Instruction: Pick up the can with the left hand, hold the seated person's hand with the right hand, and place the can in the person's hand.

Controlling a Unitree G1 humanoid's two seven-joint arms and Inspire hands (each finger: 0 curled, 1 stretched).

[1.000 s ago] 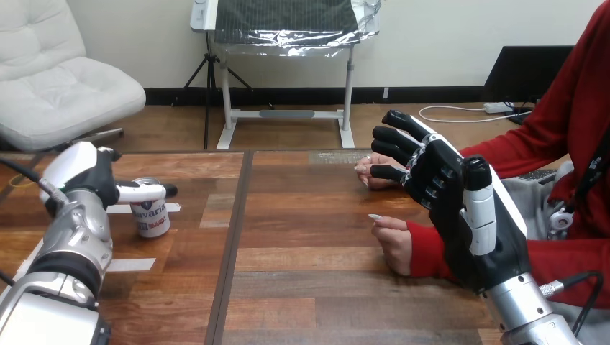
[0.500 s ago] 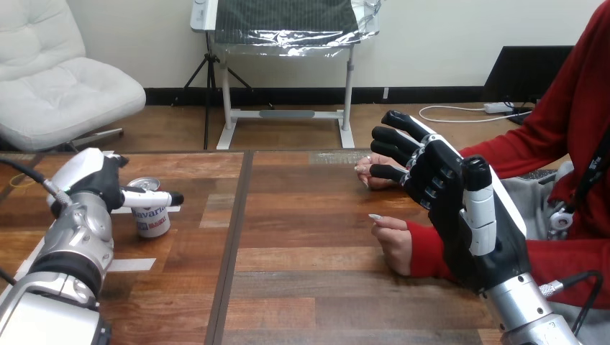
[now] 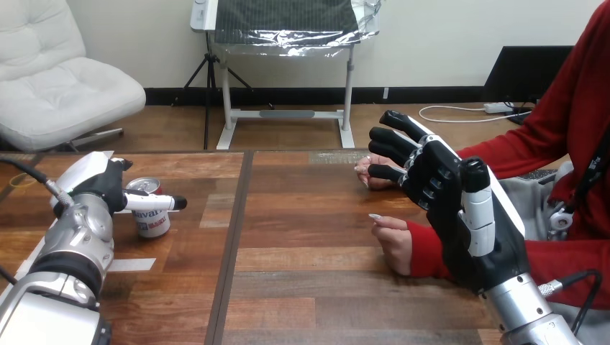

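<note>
One can (image 3: 152, 220) standing upright on the table (image 3: 309, 277). Left hand (image 3: 97, 187) just left of can, unclenched, straight finger (image 3: 152, 202) across it. Right hand (image 3: 449, 208) well right of can, spread, empty, beside two person's hands (image 3: 393, 243).

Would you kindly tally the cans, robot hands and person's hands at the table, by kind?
Cans: 1 (can)
Robot hands: 2 (left hand, right hand)
Person's hands: 2 (far hand, near hand)
Total: 5
</note>
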